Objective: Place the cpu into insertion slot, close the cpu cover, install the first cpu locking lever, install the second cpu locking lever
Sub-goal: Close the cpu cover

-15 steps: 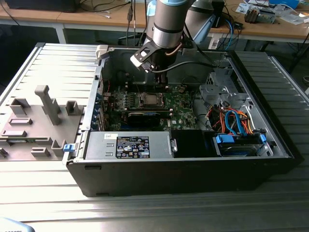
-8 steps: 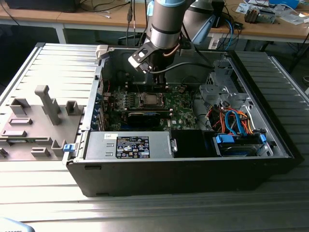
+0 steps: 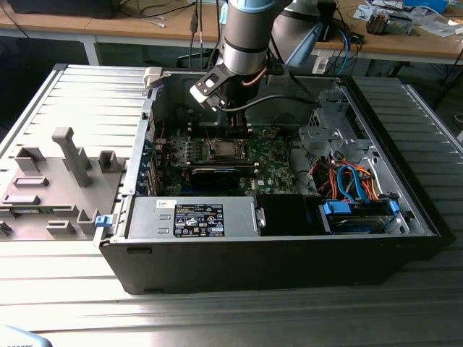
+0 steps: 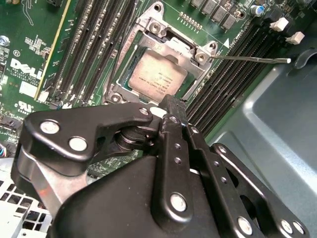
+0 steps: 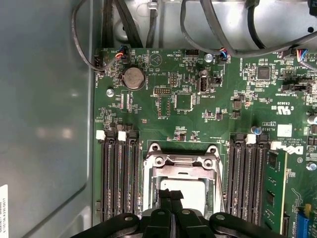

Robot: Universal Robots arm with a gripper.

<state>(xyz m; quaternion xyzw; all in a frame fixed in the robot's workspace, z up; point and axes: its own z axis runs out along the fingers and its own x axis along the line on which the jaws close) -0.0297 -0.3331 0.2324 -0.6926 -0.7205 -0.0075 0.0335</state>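
Note:
The cpu point(image 4: 157, 78) lies flat in the insertion slot point(image 4: 148, 24) on the green motherboard, its silvery-tan top showing through the window of the cpu cover point(image 4: 184, 48), which lies down over it. From one socket corner a thin metal locking lever point(image 4: 252, 59) sticks out over the memory slots. My gripper point(image 4: 171, 100) is shut with nothing between its fingers, its tip hovering just over the cpu's edge. In the first wrist view the gripper point(image 5: 171, 194) overlaps the cpu point(image 5: 193, 192) inside the cover point(image 5: 181, 161). In the exterior view the gripper point(image 3: 230, 123) hangs above the socket point(image 3: 221, 150).
Black memory slots point(image 5: 119, 173) flank the socket on both sides. The open computer case point(image 3: 275, 238) has tall walls, a power supply point(image 3: 195, 217) at the front and drive cables point(image 3: 347, 181) on the exterior view's right. Grey fixtures point(image 3: 69, 155) stand on the exterior view's left.

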